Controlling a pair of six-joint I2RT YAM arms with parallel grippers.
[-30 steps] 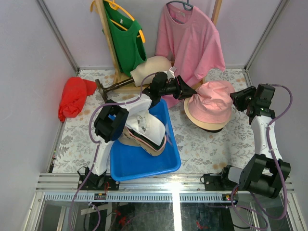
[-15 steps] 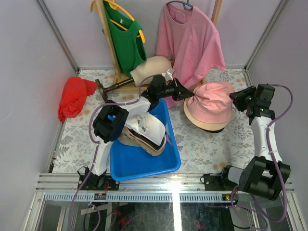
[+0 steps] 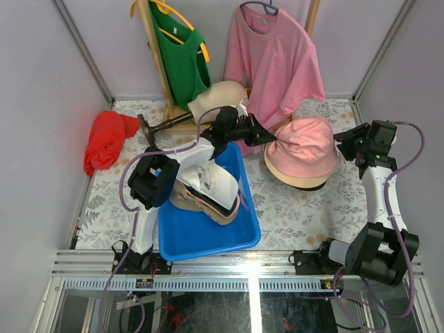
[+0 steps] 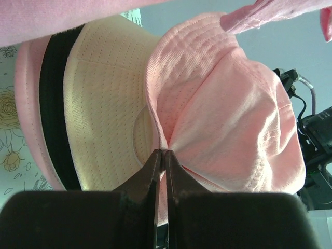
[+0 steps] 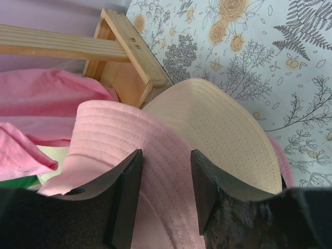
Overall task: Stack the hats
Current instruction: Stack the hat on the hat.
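A pink bucket hat point(image 3: 306, 147) lies on a tan hat with a black band point(image 3: 300, 183) on the table, right of centre. My left gripper point(image 3: 273, 139) is shut on a fold of the pink hat point(image 4: 228, 119) at its left side, the fabric pinched between the fingertips point(image 4: 155, 160). In that view the tan hat point(image 4: 98, 104) shows underneath. My right gripper point(image 3: 345, 143) is open at the hat's right side, its jaws astride the pink brim point(image 5: 129, 135), with the tan hat point(image 5: 218, 129) beyond. More hats point(image 3: 207, 191) sit piled in the blue bin point(image 3: 229, 239).
A cream mannequin head point(image 3: 218, 97) lies behind the bin on a stand. A red cloth bundle point(image 3: 106, 141) is at the far left. Green and pink shirts hang on a wooden rack point(image 3: 164, 69) at the back, and its base point(image 5: 129, 57) is close behind the hats.
My left gripper has gone from open to shut, pinching the pink hat's left side. The right gripper has shifted slightly at the brim and stays open.
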